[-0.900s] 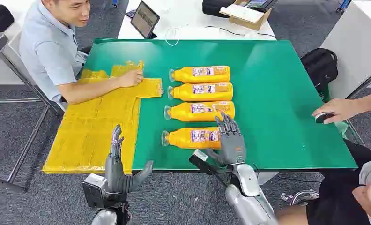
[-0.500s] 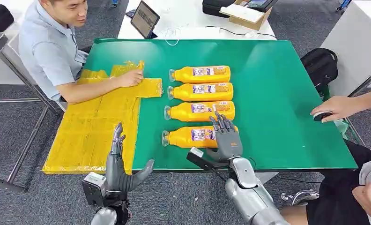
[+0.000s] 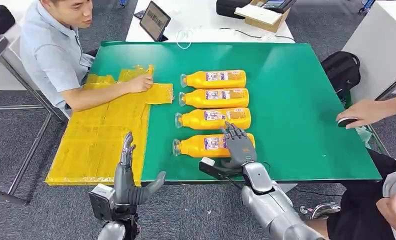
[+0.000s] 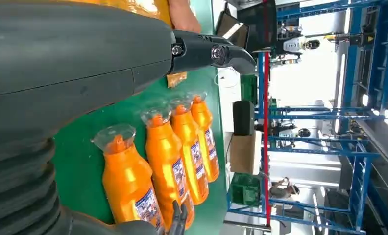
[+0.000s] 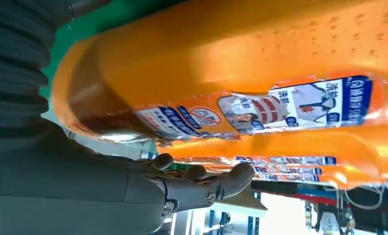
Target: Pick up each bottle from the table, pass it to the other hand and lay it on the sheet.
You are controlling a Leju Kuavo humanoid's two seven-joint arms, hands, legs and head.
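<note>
Yellow sheet (image 3: 98, 135) covers the left part of the green table (image 3: 296, 110), and a person's hand (image 3: 140, 83) rests on its far corner. At the near edge beside the sheet the left hand (image 3: 127, 175) stands upright, holding nothing, fingers straight and thumb out to the side. To its right four orange bottles lie on their sides in a row on the bare green, clear caps pointing toward the sheet, each with a blue-and-white label. Over the base end of the nearest bottle (image 3: 206, 146) sits the right hand (image 3: 238, 146), fingers spread and draped across it; the right wrist view shows that bottle close against the palm with fingers (image 5: 202, 181) reaching over it, not gripping it. Farther right, another person's hand (image 3: 363, 114) rests at the table edge
</note>
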